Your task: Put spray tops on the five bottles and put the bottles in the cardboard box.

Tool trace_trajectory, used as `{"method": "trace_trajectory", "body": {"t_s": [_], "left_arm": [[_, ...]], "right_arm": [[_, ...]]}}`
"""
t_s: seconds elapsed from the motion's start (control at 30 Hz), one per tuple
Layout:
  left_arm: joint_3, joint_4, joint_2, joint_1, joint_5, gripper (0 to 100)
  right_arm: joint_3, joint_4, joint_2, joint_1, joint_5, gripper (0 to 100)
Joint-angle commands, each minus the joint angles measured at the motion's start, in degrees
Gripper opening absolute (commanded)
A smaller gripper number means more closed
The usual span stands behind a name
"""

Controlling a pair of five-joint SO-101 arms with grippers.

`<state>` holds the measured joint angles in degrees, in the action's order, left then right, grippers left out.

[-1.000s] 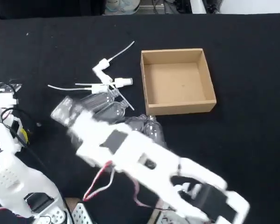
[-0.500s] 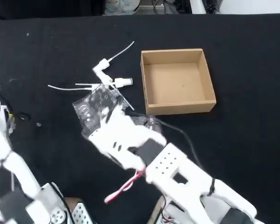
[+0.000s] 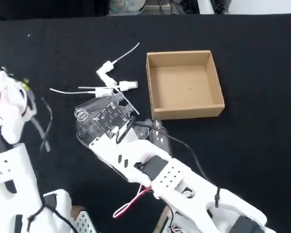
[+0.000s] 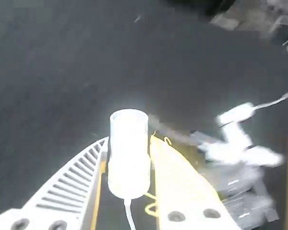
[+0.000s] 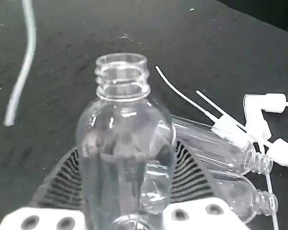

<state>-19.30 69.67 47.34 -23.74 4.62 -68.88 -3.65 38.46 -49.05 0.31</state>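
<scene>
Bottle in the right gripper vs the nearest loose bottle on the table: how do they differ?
The held bottle is clamped in the right gripper; the loose bottle lies on its side on the table. Spray tops lie up against the loose bottle; nothing touches the held bottle's open neck. Both are clear and uncapped.

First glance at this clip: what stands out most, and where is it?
The right gripper holds a clear, uncapped bottle, near other bottles lying on the black table. The left gripper is shut on a white spray top at the table's left side. The cardboard box sits empty, right of loose spray tops.
</scene>
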Motion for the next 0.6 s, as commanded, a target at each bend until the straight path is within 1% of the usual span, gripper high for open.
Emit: {"method": "trace_trajectory", "body": {"t_s": [0.0, 0.07, 0.2, 0.27, 0.37, 0.47, 0.57], "left_arm": [[10.07, -1.14, 2.46, 6.46, 6.51, 3], [12.88, -1.23, 3.25, 9.27, 7.82, 3], [17.98, -1.23, 5.1, 15.34, 7.56, 3], [19.03, -1.32, 5.1, 17.01, 7.56, 3], [17.89, -5.27, 4.57, 17.71, 7.74, 3], [15.96, -9.85, 4.4, 17.71, 7.82, 3], [12.7, -13.45, 4.4, 17.8, 7.91, 3]], "right_arm": [[0.22, 1.85, 2.59, -0.79, -0.53, 1.5], [-0.04, 1.85, 2.59, -0.79, -0.53, 1.5], [-0.75, 2.2, 2.68, -0.88, -0.53, 1.5], [-0.75, 2.2, 2.68, -0.88, -0.53, 1.5], [-0.75, 2.29, 2.68, -0.88, -0.53, 1.5], [-0.75, 2.29, 2.68, -0.88, -3.16, 1.5], [-0.75, 2.29, 2.68, -0.88, -3.78, 1.4]]}}
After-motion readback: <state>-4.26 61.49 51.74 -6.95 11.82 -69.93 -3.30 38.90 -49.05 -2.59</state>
